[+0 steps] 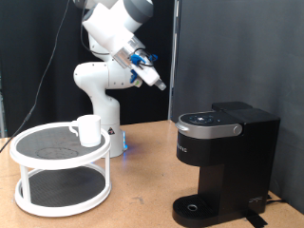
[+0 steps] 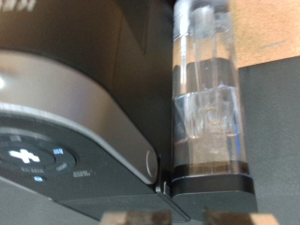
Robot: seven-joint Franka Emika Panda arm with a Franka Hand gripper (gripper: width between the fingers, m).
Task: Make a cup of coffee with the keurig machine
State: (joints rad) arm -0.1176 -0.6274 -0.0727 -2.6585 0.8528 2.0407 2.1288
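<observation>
Gripper high above the bench, between cup and keurig machine

In the exterior view we see the gripper [image 1: 158, 85] held high in the air, pointing down and towards the exterior view's right, with nothing between its fingers; whether they are spread or closed we cannot tell. The keurig machine [image 1: 223, 161] stands near the bench's [image 1: 133, 204] right edge, lid down, lying below and to the right of the gripper and well apart from it. The cup [image 1: 88, 130] sits upright on the top tier of a white two-tier rack [image 1: 59, 171] at the bench's left edge, below and to the left. We judge the machine the thing addressed: the wrist view fills with its silver-ringed top panel [image 2: 66, 141] and clear water tank [image 2: 208, 89], so the gripper's axis points at it.
</observation>
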